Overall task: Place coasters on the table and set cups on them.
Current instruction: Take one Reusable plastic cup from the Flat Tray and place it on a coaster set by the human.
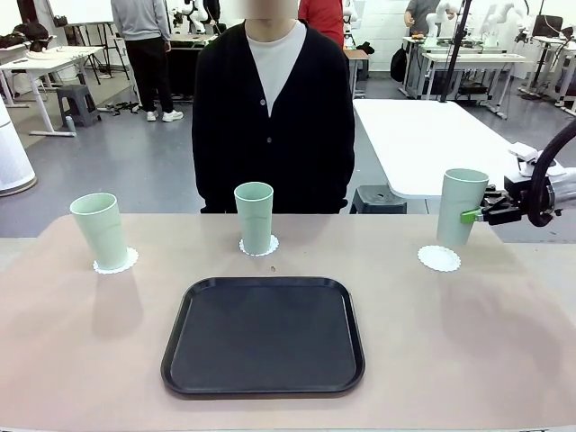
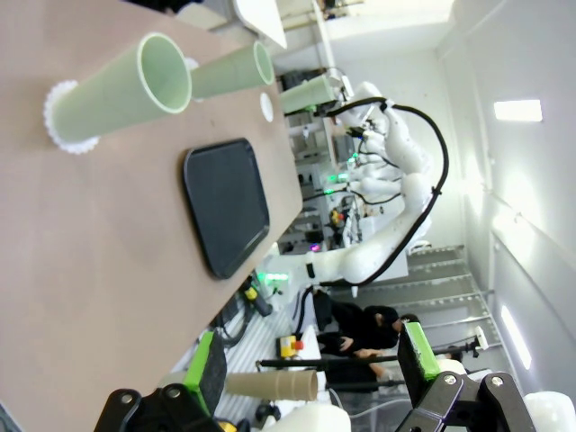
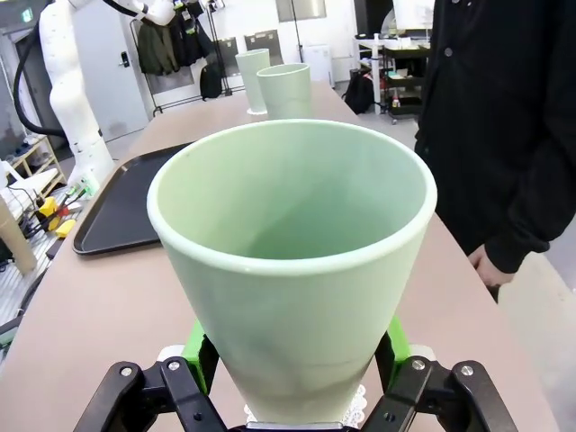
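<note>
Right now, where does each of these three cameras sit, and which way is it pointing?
Front view: fixed between the arms, facing the person across the table; the right tool grips the third cup above its coaster.
Left wrist view: on the left arm, rolled sideways, looking over the open left tool along the table.
Right wrist view: on the right arm, looking into the held cup; green pads clamp it.
Shared: all three show the black tray.

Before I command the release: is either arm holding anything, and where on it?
The right gripper clamps the pale mint-green plastic tumbler by its lower side wall. The left gripper is open, empty.
</note>
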Action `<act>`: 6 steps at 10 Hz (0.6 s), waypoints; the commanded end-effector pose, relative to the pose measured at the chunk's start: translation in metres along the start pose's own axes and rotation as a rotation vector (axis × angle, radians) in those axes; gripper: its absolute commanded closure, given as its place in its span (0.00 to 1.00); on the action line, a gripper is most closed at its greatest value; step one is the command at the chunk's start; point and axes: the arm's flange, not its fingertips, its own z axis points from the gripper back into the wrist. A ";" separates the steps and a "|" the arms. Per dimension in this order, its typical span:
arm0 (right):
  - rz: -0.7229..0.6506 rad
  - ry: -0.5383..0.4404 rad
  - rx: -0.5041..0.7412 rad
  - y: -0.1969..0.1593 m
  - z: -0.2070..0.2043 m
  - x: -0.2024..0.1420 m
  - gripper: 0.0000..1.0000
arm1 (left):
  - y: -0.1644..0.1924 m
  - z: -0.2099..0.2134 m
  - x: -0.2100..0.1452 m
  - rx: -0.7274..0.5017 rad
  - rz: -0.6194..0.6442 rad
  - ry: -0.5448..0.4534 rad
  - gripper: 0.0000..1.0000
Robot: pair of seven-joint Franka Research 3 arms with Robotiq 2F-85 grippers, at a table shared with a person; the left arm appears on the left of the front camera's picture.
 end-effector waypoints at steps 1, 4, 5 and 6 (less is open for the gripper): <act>0.009 -0.005 0.051 -0.005 0.002 -0.005 0.16 | -0.002 0.001 0.000 0.001 0.004 -0.009 0.00; 0.010 0.001 0.068 -0.001 -0.007 -0.017 0.16 | -0.002 0.001 0.000 0.001 0.004 -0.009 0.00; 0.012 0.014 0.076 0.001 -0.011 -0.020 0.16 | -0.002 0.001 0.000 0.001 0.004 -0.009 0.00; 0.011 0.020 0.087 0.003 -0.014 -0.023 0.16 | -0.002 0.001 0.000 0.001 0.004 -0.009 0.00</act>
